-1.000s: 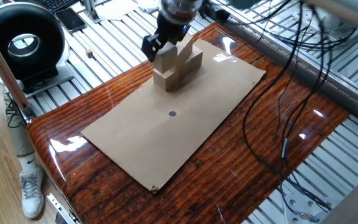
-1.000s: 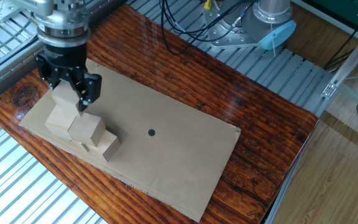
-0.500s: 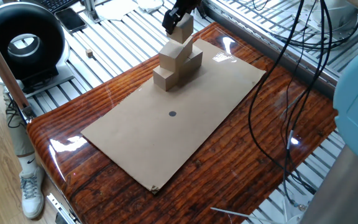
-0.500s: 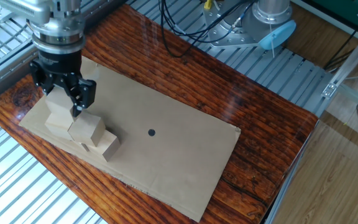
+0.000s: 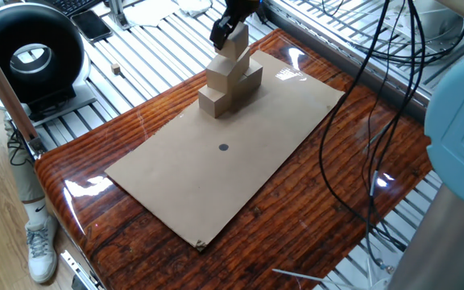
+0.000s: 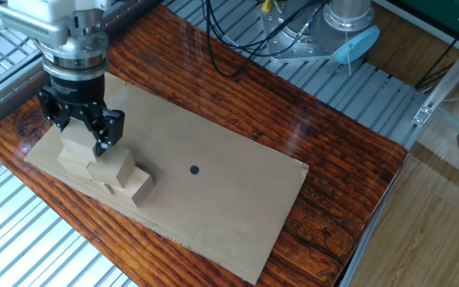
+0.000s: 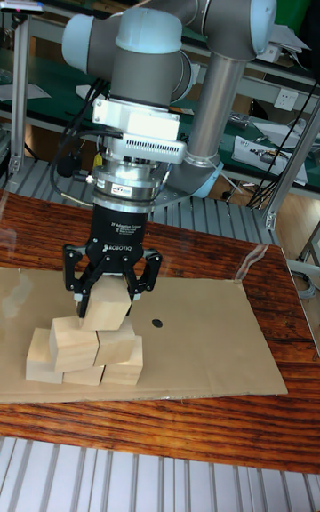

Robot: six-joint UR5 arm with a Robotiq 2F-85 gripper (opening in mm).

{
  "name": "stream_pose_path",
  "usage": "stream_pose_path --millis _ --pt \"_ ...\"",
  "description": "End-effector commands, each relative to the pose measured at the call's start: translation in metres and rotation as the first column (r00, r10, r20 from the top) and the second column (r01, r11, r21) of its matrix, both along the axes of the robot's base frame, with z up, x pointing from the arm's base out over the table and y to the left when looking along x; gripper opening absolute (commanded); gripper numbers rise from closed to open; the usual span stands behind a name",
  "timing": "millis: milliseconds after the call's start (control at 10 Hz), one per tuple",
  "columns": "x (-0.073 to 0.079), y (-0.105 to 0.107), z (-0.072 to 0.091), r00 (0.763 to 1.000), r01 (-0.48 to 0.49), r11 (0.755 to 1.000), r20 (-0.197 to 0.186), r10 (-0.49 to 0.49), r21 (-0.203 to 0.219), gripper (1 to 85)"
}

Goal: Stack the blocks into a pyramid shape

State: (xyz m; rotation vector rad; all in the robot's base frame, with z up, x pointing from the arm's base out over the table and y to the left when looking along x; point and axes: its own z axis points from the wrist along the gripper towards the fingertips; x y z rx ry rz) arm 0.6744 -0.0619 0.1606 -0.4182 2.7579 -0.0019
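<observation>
While the gripper point(image 7: 107, 300) points down at a slant over the left end of the cardboard sheet point(image 7: 204, 348) as the tall fixed view shows it, its two fingers point(image 7: 82, 296) are closed on the sides of a single top block point(image 7: 105, 306), one finger on each of two opposite faces. The top block sits at the peak of the pyramid point(image 7: 84, 348), and its underside appears to touch the two blocks of the middle row point(image 7: 96, 342), although the contact line is partly hidden by the fingers and cannot be confirmed. The middle row rests on the bottom row point(image 7: 53, 365), whose blocks lie side by side on the sheet; all three bottom blocks show along the front of the pile in the tall fixed view. In the other fixed view the gripper point(image 6: 80, 137) stands directly above the pile, and the gripped block point(image 6: 76, 139) is visible between the dark fingers point(image 6: 107, 127), with the lower blocks stepping out toward the lower right. In one fixed view the gripper point(image 5: 225, 30) is at the top edge of the frame and the pyramid point(image 5: 230, 76) stands at the far end of the sheet point(image 5: 240, 153). A small black dot point(image 5: 223, 147) marks the sheet near its middle, well apart from the pile. The sheet lies on a glossy wooden table point(image 5: 329, 209).
</observation>
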Motion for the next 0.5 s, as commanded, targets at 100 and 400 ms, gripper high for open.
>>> stream_pose_path --millis 100,400 --pt "0.0037 0.0015 -0.0022 1.000 -0.013 1.000 0.010 0.013 0.005 1.0" --pt "0.0039 0.0060 -0.0023 1.000 -0.015 1.000 0.010 0.015 0.023 1.0"
